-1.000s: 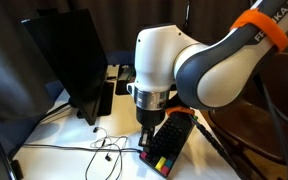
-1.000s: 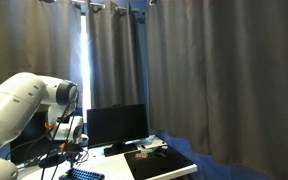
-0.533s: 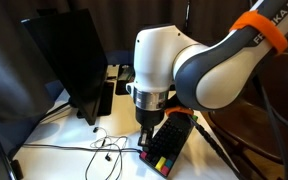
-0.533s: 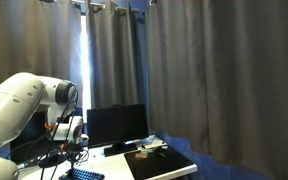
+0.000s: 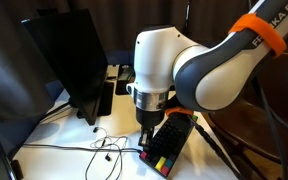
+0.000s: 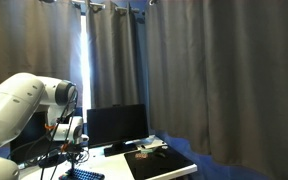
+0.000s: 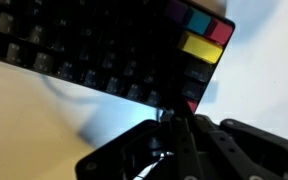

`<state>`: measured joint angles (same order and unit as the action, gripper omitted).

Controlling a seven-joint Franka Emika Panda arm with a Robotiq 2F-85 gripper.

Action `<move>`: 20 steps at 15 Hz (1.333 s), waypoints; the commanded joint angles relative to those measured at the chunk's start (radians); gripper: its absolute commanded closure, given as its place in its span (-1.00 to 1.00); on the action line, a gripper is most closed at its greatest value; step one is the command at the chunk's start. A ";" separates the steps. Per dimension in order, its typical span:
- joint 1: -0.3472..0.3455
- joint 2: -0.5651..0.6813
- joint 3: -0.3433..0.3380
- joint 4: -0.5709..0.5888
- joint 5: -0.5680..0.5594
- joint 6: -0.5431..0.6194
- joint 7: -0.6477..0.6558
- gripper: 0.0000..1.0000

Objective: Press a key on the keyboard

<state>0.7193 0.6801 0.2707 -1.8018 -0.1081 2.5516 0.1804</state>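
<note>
The keyboard (image 5: 170, 143) is compact and black, with red, yellow and blue keys along its near end, lying on the white table. My gripper (image 5: 147, 133) hangs straight down at the keyboard's left edge, its tip at the keys. In the wrist view the keyboard (image 7: 104, 50) fills the top, with blue, red and yellow keys at the upper right. The gripper's fingers (image 7: 174, 120) appear pressed together, with their tips at the keyboard's edge. In an exterior view the gripper (image 6: 69, 140) is small, and the keyboard (image 6: 84, 175) shows only as a dark strip at the bottom edge.
A black monitor (image 5: 69, 60) stands on the table's left, seen from the front; it also shows in an exterior view (image 6: 117, 125). Thin black cables (image 5: 104, 148) lie on the table by the keyboard. A flat black mat (image 6: 156, 160) lies at the table's far end. Dark curtains hang behind.
</note>
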 commanded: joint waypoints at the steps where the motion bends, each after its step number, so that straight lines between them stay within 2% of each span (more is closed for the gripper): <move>1: 0.024 0.022 -0.018 0.028 -0.001 0.011 0.013 1.00; 20: 0.033 0.040 -0.028 0.038 -0.005 0.006 0.018 1.00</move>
<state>0.7258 0.6938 0.2650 -1.7938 -0.1082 2.5516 0.1804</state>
